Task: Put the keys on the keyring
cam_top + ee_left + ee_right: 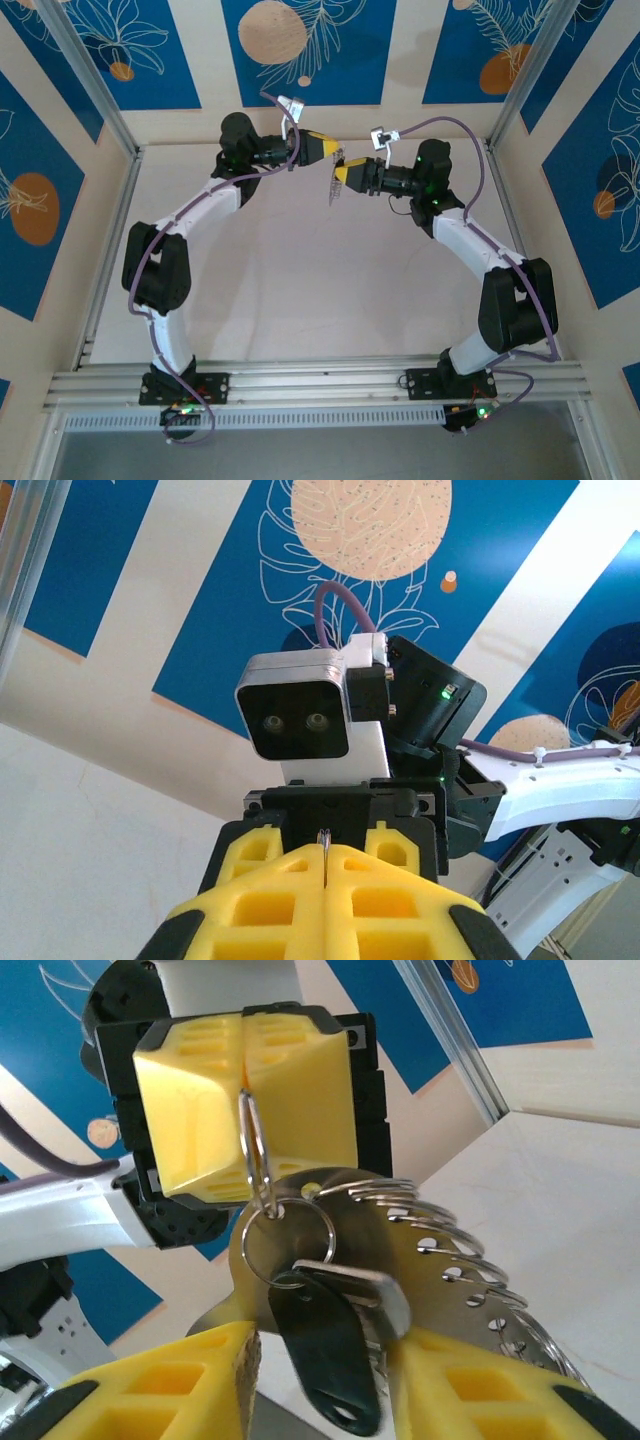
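My left gripper [338,157] and right gripper [341,176] meet nose to nose, raised over the back middle of the table. The silvery keyring [332,189] hangs between them. In the left wrist view the left gripper [325,852] is shut on a thin wire edge of the keyring [324,842]. The right wrist view shows the keyring [440,1260] as a broad metal piece with a row of rings along its edge. A small split ring [285,1245] carries the keys [318,1365], a black-headed one over a silver one. The right gripper [322,1338] stands open around the keys.
The pale table [300,290] lies below, walled by aluminium rails [100,280] on the left and right. Blue patterned panels stand behind. The right wrist's camera housing [297,715] sits close in front of the left jaws.
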You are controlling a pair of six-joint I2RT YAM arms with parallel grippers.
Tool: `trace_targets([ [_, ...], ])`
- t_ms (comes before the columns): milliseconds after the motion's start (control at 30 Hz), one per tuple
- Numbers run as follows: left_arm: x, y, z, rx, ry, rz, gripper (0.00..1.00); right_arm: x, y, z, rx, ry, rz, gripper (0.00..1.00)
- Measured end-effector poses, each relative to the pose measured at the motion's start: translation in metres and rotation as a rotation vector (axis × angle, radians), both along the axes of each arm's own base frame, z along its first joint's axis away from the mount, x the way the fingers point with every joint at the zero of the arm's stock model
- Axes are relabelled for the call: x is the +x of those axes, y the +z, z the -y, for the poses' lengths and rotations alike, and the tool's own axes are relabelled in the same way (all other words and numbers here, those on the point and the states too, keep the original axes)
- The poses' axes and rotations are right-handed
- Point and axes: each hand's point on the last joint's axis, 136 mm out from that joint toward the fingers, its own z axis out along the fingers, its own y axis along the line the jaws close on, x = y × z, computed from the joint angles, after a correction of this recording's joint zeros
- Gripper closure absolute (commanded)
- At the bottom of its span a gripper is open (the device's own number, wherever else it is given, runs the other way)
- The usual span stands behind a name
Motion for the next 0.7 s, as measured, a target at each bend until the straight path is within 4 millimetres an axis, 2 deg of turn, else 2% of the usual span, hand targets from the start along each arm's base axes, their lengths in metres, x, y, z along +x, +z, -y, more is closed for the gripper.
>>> trace_targets([
  [167, 0.000, 0.000, 0.000, 0.000, 0.000, 0.001, 1.00, 0.000, -0.003, 0.000, -0.008, 0.000, -0.006, 0.89],
  [300, 0.000, 0.000, 0.000, 0.000, 0.000, 0.000, 1.00, 0.000, -0.004, 0.001, -0.014, -0.002, -0.003, 1.00],
  [700, 0.000, 0.000, 0.000, 0.000, 0.000, 0.001, 1.00, -0.006, 0.005, 0.014, -0.024, -0.029, -0.002, 1.00],
])
